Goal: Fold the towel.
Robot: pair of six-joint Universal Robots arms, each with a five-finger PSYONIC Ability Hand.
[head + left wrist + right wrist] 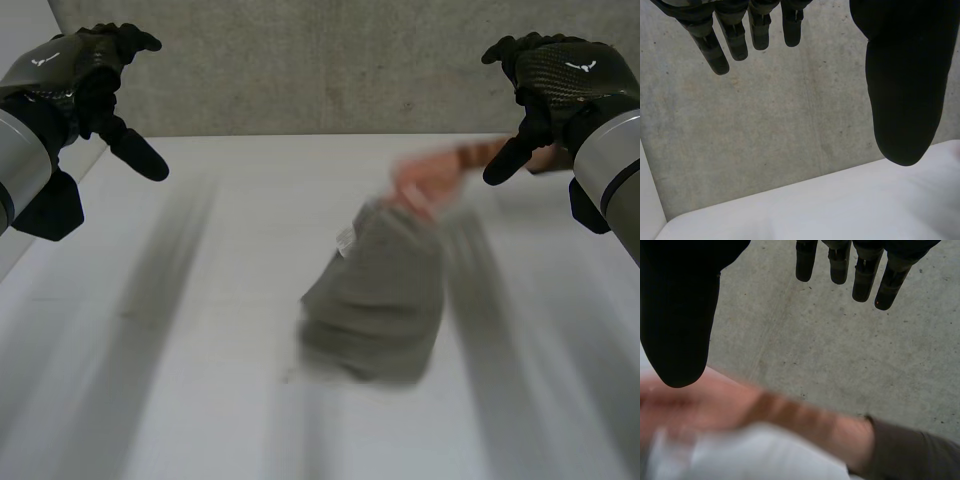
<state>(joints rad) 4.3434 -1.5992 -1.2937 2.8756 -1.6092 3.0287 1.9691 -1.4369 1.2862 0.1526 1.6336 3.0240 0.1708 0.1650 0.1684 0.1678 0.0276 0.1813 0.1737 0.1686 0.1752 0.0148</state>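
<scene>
- While both arms hang raised above the white surface [190, 360], we see the left hand [72, 68] at one side and the right hand [560, 72] at the other, well apart, neither touching anything.
- Left hand, own wrist view: fingers [722, 42] straight, loosely spread, holding nothing; thumb [902, 90] stands well off from them, w/ a grey concrete wall [790, 125] beyond.
- Right hand, own wrist view: same story, fingers [862, 277] straight & empty, thumb [680, 315] set wide apart.
- We find the grey towel [375, 300] bunched into a lump approx mid-surface, between the two arms but nearer the right one.
- At the towel's top end a person's hand [425, 182] grips it; the cloth hangs down from there and widens toward the bottom.
- We cannot tell whether the towel's lower end rests on the surface.
- That person's forearm [805, 420] reaches in from the right side, passing just beyond the right hand's thumb tip in the wrist view; a dark sleeve [915, 455] covers it further up.
- Small pale tag [346, 238] shows on the towel's edge.
</scene>
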